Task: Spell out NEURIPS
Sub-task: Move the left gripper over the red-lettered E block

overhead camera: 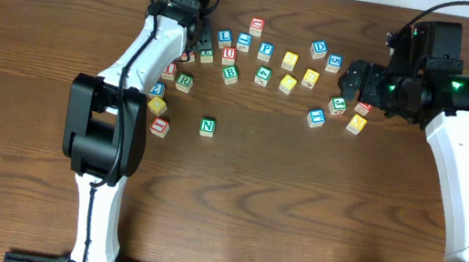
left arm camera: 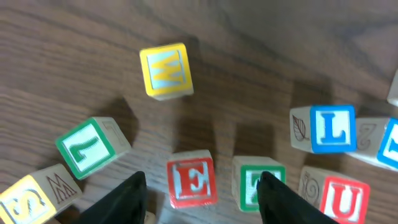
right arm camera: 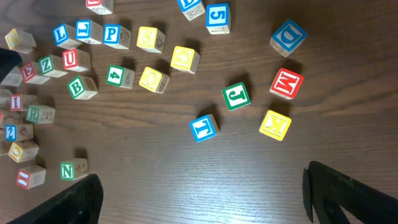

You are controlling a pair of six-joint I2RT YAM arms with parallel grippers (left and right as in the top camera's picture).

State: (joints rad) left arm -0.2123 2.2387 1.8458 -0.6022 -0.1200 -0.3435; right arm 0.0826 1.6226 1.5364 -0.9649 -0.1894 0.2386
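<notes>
Left gripper (left arm camera: pixel 202 177) stands part open. Its black fingers (left arm camera: pixel 124 199) straddle the red E (left arm camera: pixel 193 182) at the bottom of the left wrist view. A gap shows between the left finger and the E, so nothing is gripped. The right finger covers part of a green cube (left arm camera: pixel 247 186) just beside the E; its letter is hidden. Right of that stands the red U (left arm camera: pixel 341 198). A yellow S (left arm camera: pixel 25 198) sits tilted in the lower left corner. Farther up are a blue L (left arm camera: pixel 333 129) at right and a yellow W (left arm camera: pixel 166 70), alone on bare wood.

Right gripper (right arm camera: pixel 200 171) is spread wide and empty at the bottom of its view. Nearest it lie K (right arm camera: pixel 275 124), J (right arm camera: pixel 236 96) and M (right arm camera: pixel 286 84). The green N (right arm camera: pixel 68 170) sits at lower left, the red I (right arm camera: pixel 23 177) near it, and the blue P (right arm camera: pixel 112 34) in the upper left row.

Overhead, the green R (overhead camera: pixel 185 81) lies beside the left arm. Cubes crowd the upper middle, and the table (overhead camera: pixel 295 222) below is open wood.
</notes>
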